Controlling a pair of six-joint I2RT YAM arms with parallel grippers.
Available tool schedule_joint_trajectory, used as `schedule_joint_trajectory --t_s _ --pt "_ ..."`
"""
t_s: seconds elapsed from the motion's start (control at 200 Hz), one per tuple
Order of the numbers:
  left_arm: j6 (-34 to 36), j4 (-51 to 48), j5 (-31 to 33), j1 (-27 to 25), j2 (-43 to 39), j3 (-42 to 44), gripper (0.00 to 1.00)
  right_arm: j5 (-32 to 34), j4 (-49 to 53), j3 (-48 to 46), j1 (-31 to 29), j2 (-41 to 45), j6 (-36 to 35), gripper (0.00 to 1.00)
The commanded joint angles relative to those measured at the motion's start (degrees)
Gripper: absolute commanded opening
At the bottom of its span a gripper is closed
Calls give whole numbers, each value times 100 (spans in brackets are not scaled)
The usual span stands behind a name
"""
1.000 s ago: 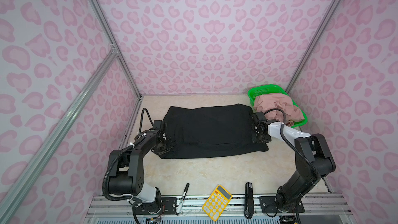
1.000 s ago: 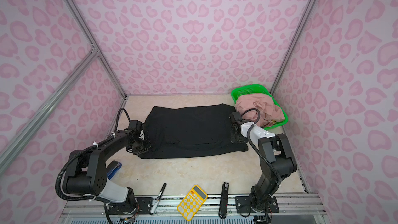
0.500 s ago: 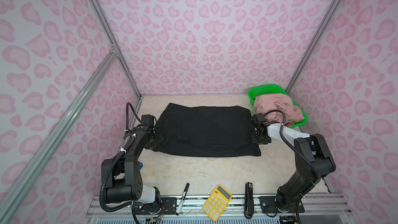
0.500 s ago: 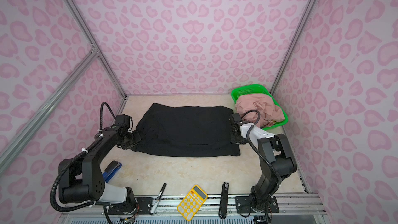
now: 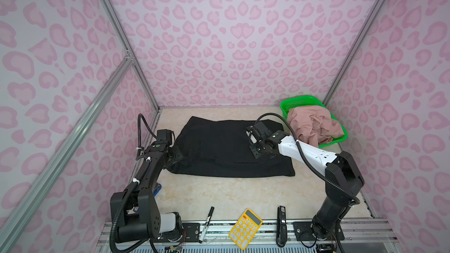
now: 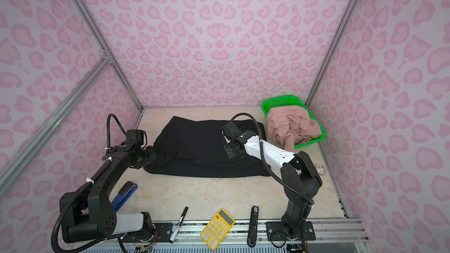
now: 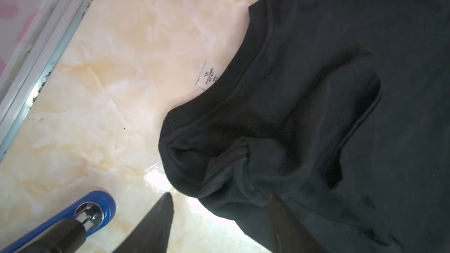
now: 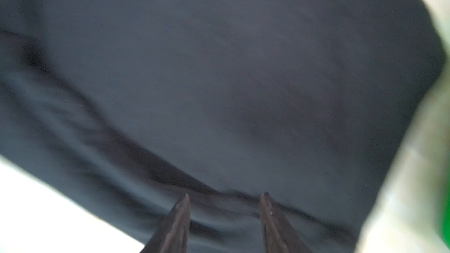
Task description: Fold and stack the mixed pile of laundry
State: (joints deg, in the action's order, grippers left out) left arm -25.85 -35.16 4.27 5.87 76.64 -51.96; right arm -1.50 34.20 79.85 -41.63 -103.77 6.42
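A large black garment (image 5: 226,149) (image 6: 202,149) lies spread flat on the marble table in both top views. My left gripper (image 5: 177,158) (image 7: 220,198) is open at its left edge. In the left wrist view one finger is over bare table and the other over the bunched collar corner near a white size label (image 7: 207,74). My right gripper (image 5: 254,146) (image 8: 225,198) hovers open over the right part of the black cloth, holding nothing. A crumpled dusty-pink garment (image 5: 314,125) fills the green basket (image 5: 299,101) at the back right. No other pieces of the pile show.
Along the front edge lie a marker (image 5: 206,223), a yellow calculator (image 5: 245,228) and a black stapler-like tool (image 5: 281,225). A blue stapler (image 6: 124,194) lies by the left arm. A small card (image 6: 319,167) sits near the right wall.
The left gripper drew the garment's left edge outward, then opened and let go. The right gripper left the right edge and moved left over the cloth. The garment now lies flatter.
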Motion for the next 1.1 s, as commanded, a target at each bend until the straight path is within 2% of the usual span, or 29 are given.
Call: schedule_joint_trajectory --t_s 0.0,0.15,0.305,0.54,0.67,0.78,0.905,1.095 --pt "19 226 -286 4 -79 109 64 -920 -456 753 -447 -646 -278 43" --pt "-149 520 -481 74 -10 334 61 -1176 -417 2144 -1023 -1838 -445 40" --pt "-389 872 -701 85 133 568 55 -1312 -326 3247 -1324 -2723 -501 39" --pt "-518 1148 -654 107 360 740 50 -1345 -378 3867 -1401 -3469 -439 38" --pt "-544 1268 -682 116 530 808 49 -1323 -294 4279 -1396 -3866 -475 43" --pt "-551 1334 -691 127 596 858 48 -1167 -118 4705 -1396 -4176 -501 42" --pt "-561 1367 -692 144 602 898 48 -822 -21 4950 -1388 -4366 -475 36" --pt "-571 1397 -673 165 631 942 48 -544 -19 4926 -1248 -4355 -303 10"
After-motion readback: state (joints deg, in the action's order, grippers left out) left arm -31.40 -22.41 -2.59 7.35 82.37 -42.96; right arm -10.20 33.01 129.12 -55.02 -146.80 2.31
